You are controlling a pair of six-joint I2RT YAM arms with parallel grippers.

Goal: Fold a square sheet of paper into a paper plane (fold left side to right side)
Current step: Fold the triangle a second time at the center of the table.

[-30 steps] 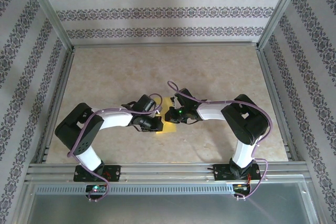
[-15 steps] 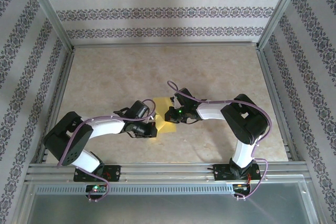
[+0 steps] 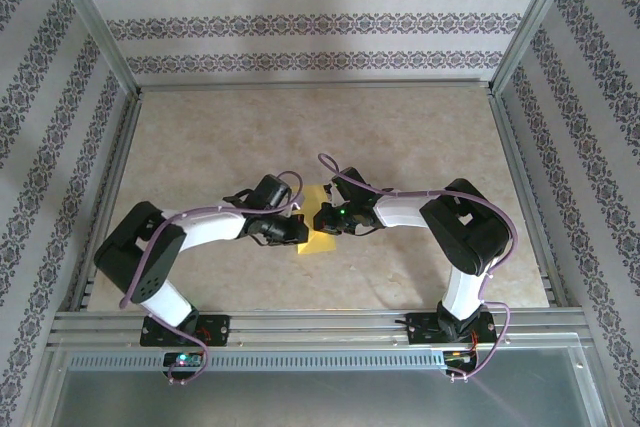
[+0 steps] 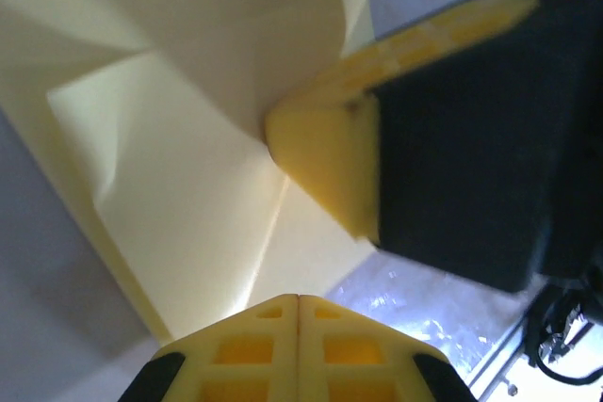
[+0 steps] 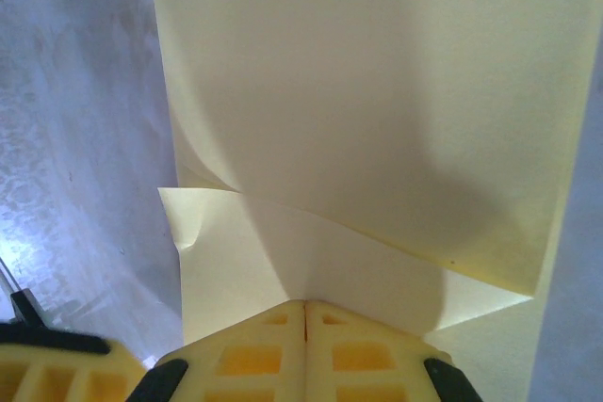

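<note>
The square sheet of paper [image 3: 317, 241] lies mid-table, yellow, partly folded with creases, tucked between both grippers. My left gripper [image 3: 297, 230] is shut, its tips [image 4: 298, 300] just above the sheet [image 4: 179, 195] near a diagonal crease. My right gripper [image 3: 320, 219] is shut too, its tips [image 5: 304, 304] down on the paper [image 5: 377, 91], where a curled flap rises just ahead of them. In the left wrist view the right gripper's yellow finger [image 4: 325, 157] presses on the sheet from the right. The arms hide much of the paper from above.
The beige marbled tabletop [image 3: 420, 137] spreads wide around the sheet. Aluminium frame rails [image 3: 320, 322] border the near edge and sides, with patterned walls behind. The two wrists sit very close together over the paper.
The left gripper slid back toward the near left, uncovering more paper, then returned to the sheet's left edge. The right arm stayed put. Both grippers stayed shut.
</note>
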